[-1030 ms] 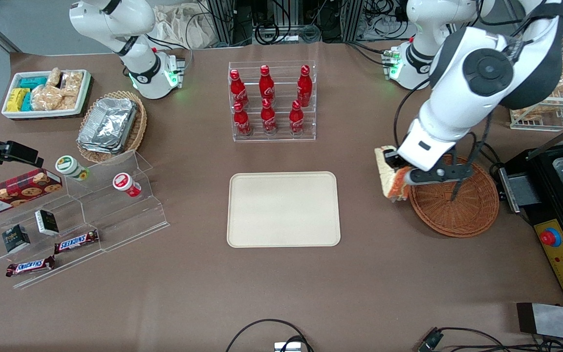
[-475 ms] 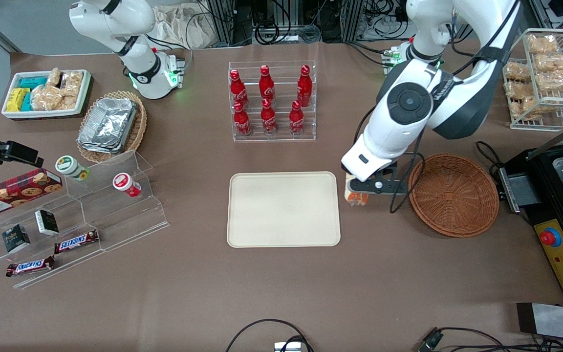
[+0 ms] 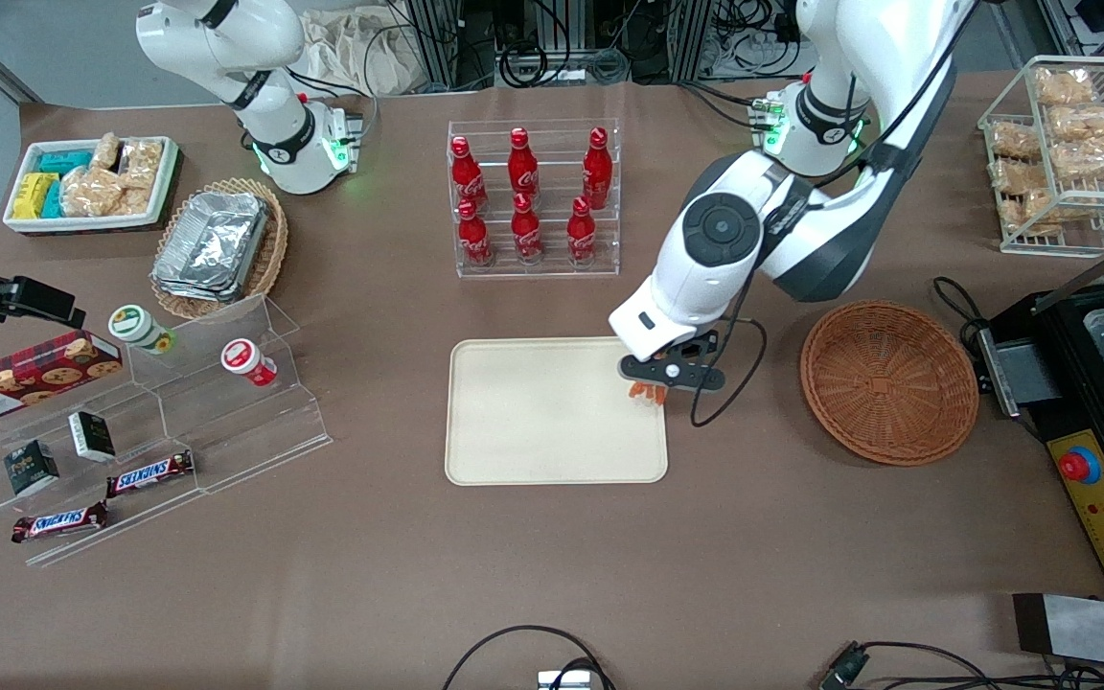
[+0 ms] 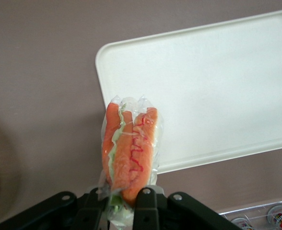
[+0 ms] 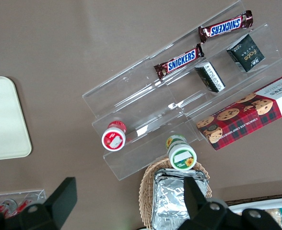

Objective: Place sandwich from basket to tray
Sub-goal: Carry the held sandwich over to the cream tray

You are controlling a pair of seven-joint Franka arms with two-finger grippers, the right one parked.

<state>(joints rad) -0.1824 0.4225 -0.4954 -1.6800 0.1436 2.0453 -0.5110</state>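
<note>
Your gripper [image 3: 650, 381], pinching the sandwich [image 4: 129, 158], has carried it from over the basket [image 3: 889, 381] to well above the tray [image 3: 533, 422] edge nearest that basket, so only lowering remains.

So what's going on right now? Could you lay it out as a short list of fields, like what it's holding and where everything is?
holding: small wrapped hot-dog-shaped sandwich with orange, pink and green filling
gripper: gripper shut on the sandwich, above the tray's edge nearest the basket
destination: flat cream-beige rectangular tray, nothing on it yet
source: round reddish-brown wicker basket, now empty, toward the working arm's end
sandwich contact: hanging from the gripper, not yet set down
nearby: acrylic rack of red cola bottles, farther from the front camera than the tray
</note>
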